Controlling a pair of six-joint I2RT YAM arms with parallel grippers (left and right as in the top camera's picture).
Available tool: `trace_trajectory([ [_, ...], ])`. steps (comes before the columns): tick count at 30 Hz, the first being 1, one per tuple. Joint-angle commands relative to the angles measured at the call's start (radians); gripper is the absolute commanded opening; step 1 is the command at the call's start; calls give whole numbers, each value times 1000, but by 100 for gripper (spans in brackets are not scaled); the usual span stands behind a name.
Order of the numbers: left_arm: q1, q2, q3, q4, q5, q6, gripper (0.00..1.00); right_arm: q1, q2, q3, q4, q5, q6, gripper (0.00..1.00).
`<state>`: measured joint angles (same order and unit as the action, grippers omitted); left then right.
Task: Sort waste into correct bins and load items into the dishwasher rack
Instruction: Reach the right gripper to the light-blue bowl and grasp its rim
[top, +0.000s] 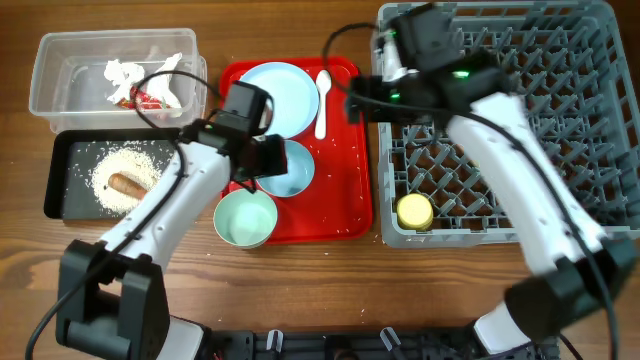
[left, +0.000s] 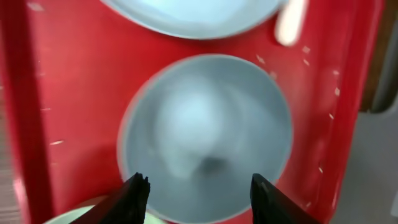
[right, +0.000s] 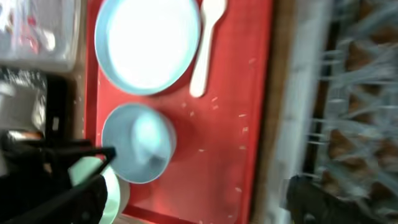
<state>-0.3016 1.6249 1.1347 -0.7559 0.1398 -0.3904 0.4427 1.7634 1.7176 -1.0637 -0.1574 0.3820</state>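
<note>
Both hands we find empty: the left hand (left: 199, 190) half-spread above the pale blue bowl (left: 205, 118), the right hand (right: 205, 171) spread wide over the red tray (right: 239, 124).

Left of the tray (top: 345, 190), the left arm (top: 150, 215) has white rounded shells, black joints and a black base block. A thin cable (top: 152, 79), also black, loops off its boxy black wrist. Right of the tray, the right arm (top: 520, 170) looks alike, with a green light (top: 460, 73) at the wrist and a second cable (top: 330, 42). The left gripper's (left: 199, 193) fingers (left: 134, 199) are matte black, tapering to notched tips.
</note>
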Motion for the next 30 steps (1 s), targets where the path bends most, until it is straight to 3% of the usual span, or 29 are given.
trace_trajectory([
  [1, 114, -35, 12, -21, -10, -14, 54, 61, 105, 8, 27, -74, 21, 90],
  [5, 208, -35, 12, -43, -10, -13, 56, 113, 209, 8, 60, -82, 40, 82],
  [9, 283, -35, 12, -45, -10, -6, 60, 149, 320, 8, 74, -108, 40, 61],
  [14, 330, -35, 12, -45, -10, -6, 66, 162, 407, 8, 80, -131, 40, 49],
  [21, 335, -35, 12, -45, -11, -6, 100, 162, 439, 8, 93, -134, 43, 36],
  [28, 335, -34, 12, -45, -10, -6, 100, 162, 473, 8, 106, -141, 63, 7],
  [30, 335, -34, 12, -45, -10, -6, 100, 162, 473, 8, 111, -140, 63, 4],
])
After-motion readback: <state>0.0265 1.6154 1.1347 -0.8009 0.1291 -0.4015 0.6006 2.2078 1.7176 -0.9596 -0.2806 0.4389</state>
